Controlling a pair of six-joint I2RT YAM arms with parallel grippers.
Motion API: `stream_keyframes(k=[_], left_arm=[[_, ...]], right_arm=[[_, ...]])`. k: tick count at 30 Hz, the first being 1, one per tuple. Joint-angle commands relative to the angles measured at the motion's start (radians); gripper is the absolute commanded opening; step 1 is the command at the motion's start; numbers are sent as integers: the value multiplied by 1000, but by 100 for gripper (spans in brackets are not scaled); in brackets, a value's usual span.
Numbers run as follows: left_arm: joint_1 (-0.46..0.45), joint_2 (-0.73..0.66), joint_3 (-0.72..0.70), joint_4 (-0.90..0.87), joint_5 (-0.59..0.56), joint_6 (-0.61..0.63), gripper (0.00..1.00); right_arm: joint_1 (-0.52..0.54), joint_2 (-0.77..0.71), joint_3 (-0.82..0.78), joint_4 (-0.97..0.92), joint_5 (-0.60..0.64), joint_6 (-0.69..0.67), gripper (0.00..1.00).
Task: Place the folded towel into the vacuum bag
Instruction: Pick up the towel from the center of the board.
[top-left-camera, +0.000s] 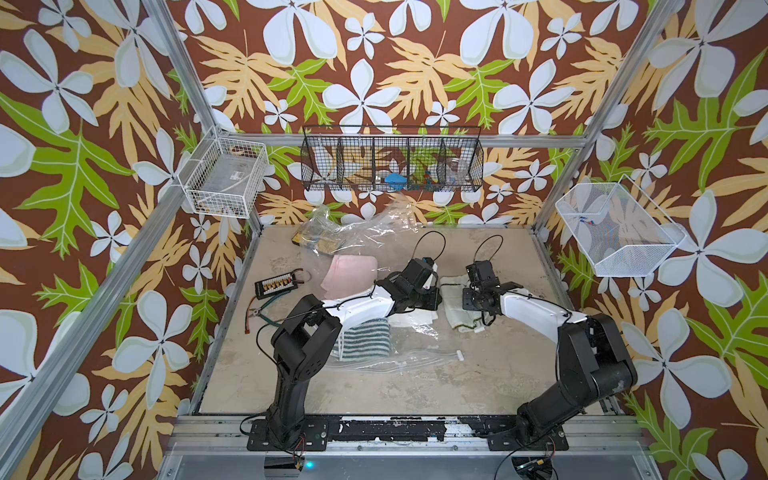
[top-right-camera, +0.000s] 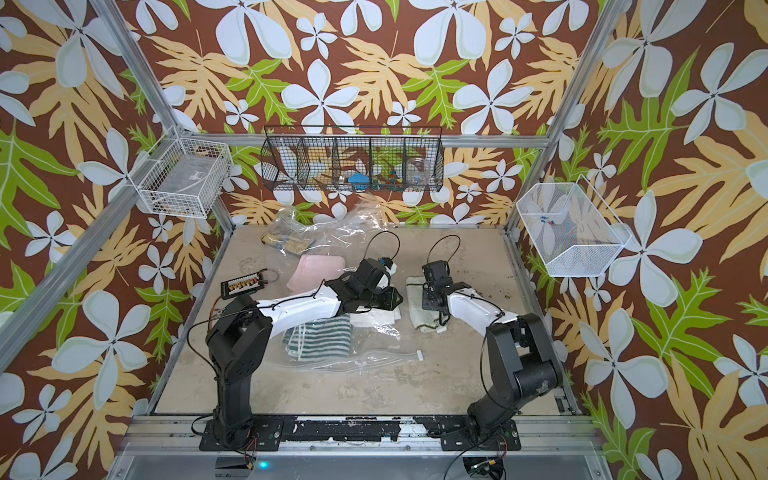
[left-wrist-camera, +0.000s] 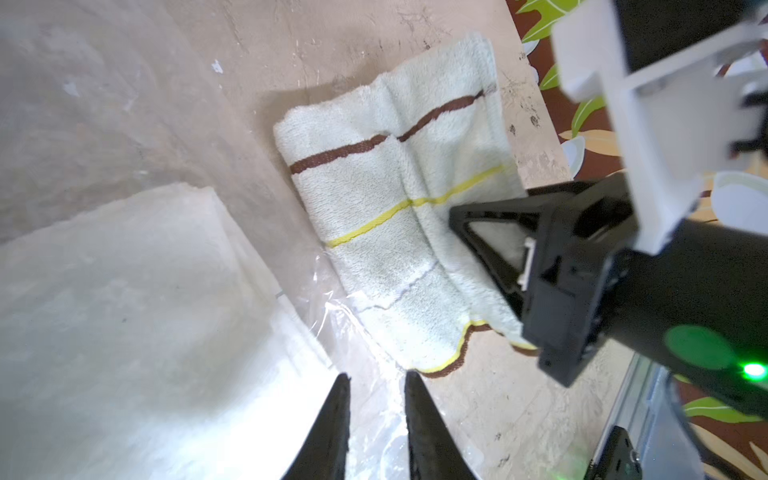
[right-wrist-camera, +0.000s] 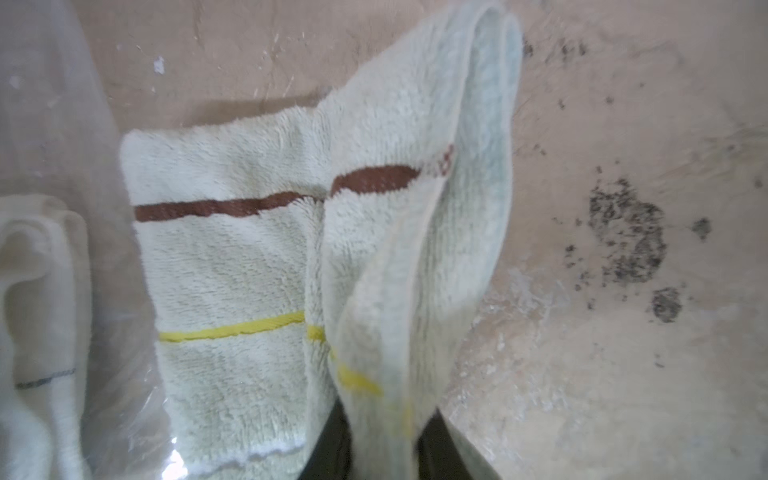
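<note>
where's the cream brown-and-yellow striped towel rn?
In both top views the cream towel lies on the table right of centre, beside the vacuum bag, not in it, a fold pinched in the right gripper.

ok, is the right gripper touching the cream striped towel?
Touching. The right wrist view shows a raised fold of the cream towel pinched between the jaws of the right gripper.

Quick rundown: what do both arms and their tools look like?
Both look alike: the left arm and right arm have black joint housings, a white shell on the forearm link, and thin black cables looping over the wrists. The left tool and right tool are black with tapered fingers. The right arm shows a white bracket and a green light.
</note>
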Motion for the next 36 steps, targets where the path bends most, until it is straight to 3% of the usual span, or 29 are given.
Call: stream_keyframes(k=[1,5,12,18,28,36], left_arm=[[-1,-43,-51,-15,-32,37,26],[-1,-94,-112,-5,-33,34,27],[2,-180,-195,6,-42,26,27],[15,-279,-260,-26,-62,44,28],[22,-406,-333,-92,-101,93,29],[22,-475,-353,-162,-122,145,31]], right_arm=[[30,-29,40,-60,83,-46,21],[88,6,74,-100,159,-65,23],[172,146,52,-31,135,-56,27],[174,161,24,-14,24,-36,51],[173,90,17,-17,-157,-18,81],[197,210,-33,-27,-65,-18,86]])
